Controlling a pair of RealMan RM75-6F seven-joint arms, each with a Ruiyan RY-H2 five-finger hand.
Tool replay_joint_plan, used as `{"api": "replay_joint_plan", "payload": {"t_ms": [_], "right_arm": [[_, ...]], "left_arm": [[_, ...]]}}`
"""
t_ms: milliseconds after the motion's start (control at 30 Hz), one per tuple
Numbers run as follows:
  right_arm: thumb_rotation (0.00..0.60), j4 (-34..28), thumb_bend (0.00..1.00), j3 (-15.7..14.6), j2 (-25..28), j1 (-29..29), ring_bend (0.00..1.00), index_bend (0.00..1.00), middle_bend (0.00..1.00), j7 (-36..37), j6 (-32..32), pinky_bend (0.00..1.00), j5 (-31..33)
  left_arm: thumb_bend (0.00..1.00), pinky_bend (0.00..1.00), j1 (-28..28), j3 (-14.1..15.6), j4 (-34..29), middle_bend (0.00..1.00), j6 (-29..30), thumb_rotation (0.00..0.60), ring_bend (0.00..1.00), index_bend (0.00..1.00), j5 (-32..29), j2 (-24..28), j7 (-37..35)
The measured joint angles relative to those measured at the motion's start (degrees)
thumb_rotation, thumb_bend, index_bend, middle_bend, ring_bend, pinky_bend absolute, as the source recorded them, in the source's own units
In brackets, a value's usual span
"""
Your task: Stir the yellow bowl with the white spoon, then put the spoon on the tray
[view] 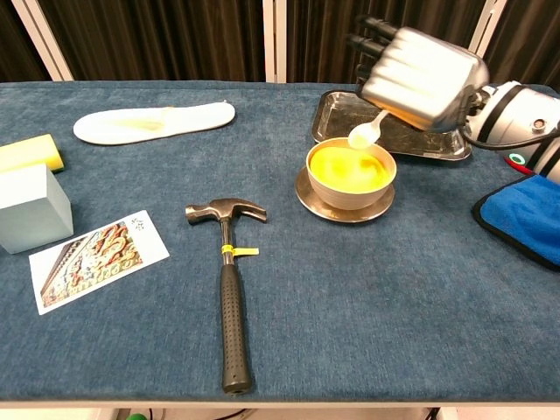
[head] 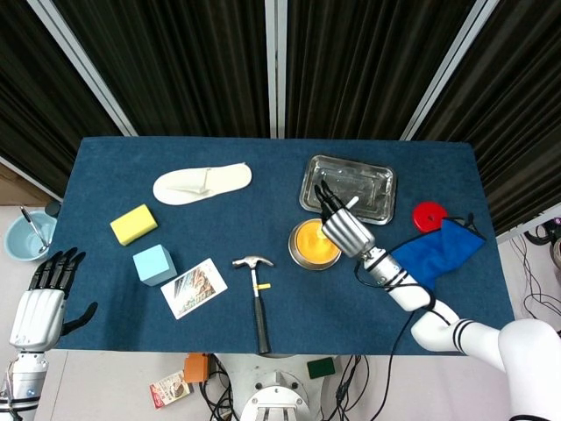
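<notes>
The yellow bowl [view: 350, 172] [head: 313, 243] stands on a saucer in the middle of the blue table. My right hand [view: 422, 70] [head: 342, 226] holds the white spoon [view: 364, 132] above the bowl's far rim; the spoon's bowl is lifted out of the yellow bowl and points down and left. The metal tray [view: 337, 118] [head: 349, 189] lies just behind the bowl, partly hidden by the hand. My left hand [head: 44, 298] hangs off the table's front left corner, fingers spread and holding nothing.
A hammer [view: 227, 280] lies in front of the bowl, a picture card [view: 96, 257] to its left. A light blue block [view: 30, 208], yellow sponge [view: 31, 153] and white insole [view: 155, 121] sit left. A blue cloth [view: 525, 217] and red disc [head: 429, 215] lie right.
</notes>
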Motion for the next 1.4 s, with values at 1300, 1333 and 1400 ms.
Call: {"api": "replay_joint_plan", "payload": {"t_ms": [1300,1333,1400], "right_arm": [[0.600,-7.0,0.45,-0.1,1.5,6.6,0.01,0.71,0.32,-32.6,-17.9,0.00,0.6],[0.600,-6.3,0.45,-0.2,0.9,6.6,0.01,0.71,0.32,-31.8,-17.7,0.00,0.3],[0.600,-5.6,0.45,-0.4,0.1,6.6,0.01,0.71,0.32,-30.5,-17.3,0.00,-0.1]], "left_arm": [[0.21,0.11,1.1,0.3,2.6,0.05,0.7,0.600,0.01,0.09,-0.2,-1.4,-2.2],[0.21,0.11,1.1,0.3,2.7,0.05,0.7,0.600,0.01,0.09,-0.2,-1.4,-2.2],[0.21,0.11,1.2,0.3,2.8,0.05,0.7,0.600,0.01,0.09,-0.2,-1.4,-2.4]]}}
